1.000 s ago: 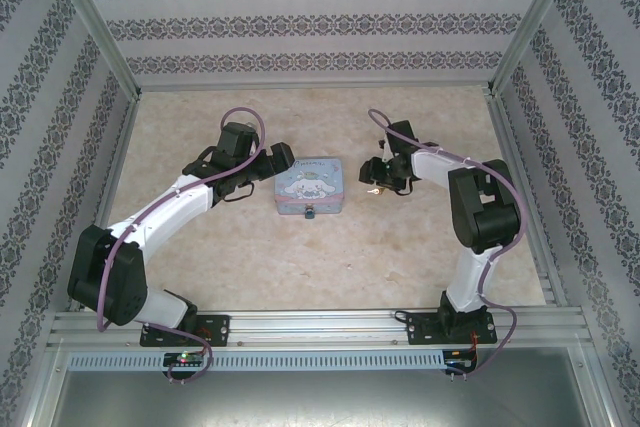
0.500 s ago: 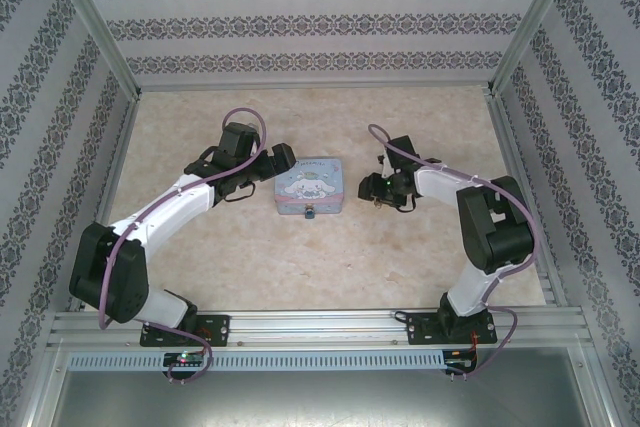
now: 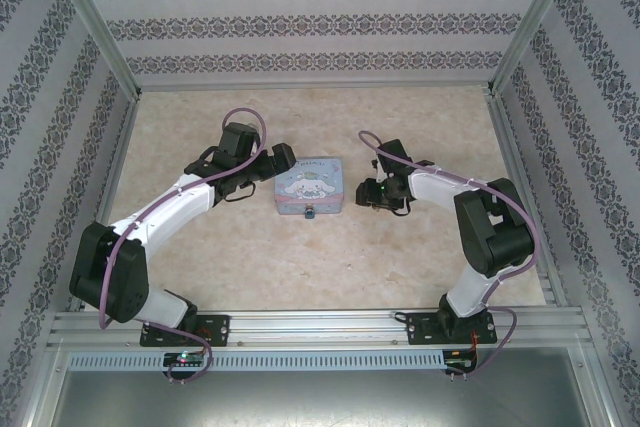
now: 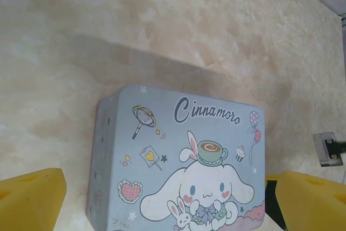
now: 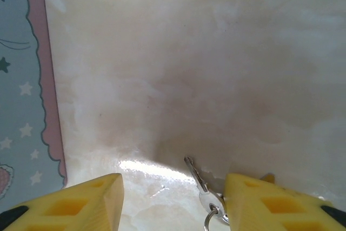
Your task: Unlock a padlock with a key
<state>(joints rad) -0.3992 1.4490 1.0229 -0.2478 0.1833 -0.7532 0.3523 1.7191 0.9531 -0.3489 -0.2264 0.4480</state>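
The tiny teal padlock (image 3: pixel 310 213) hangs at the near side of the pastel blue cartoon tin (image 3: pixel 311 185). The thin silvery key (image 5: pixel 196 179) lies flat on the table on its ring (image 5: pixel 208 221). It sits between the yellow fingers (image 5: pixel 81 204) of my right gripper (image 5: pixel 173 201), close to the right-hand finger. That gripper (image 3: pixel 364 193) is open, low over the table just right of the tin. My left gripper (image 4: pixel 170 204) is open and held well above the table at the tin's left end. In the left wrist view the padlock is hidden.
The tin's pink-edged lid (image 5: pixel 21 90) lies to the left in the right wrist view. Patterned walls and metal frame posts (image 3: pixel 100 37) enclose the marbled tabletop (image 3: pixel 330 257). Open table lies in front of the tin.
My right gripper has moved toward the near side of the table, coming over the key. The left arm and the tin have stayed still.
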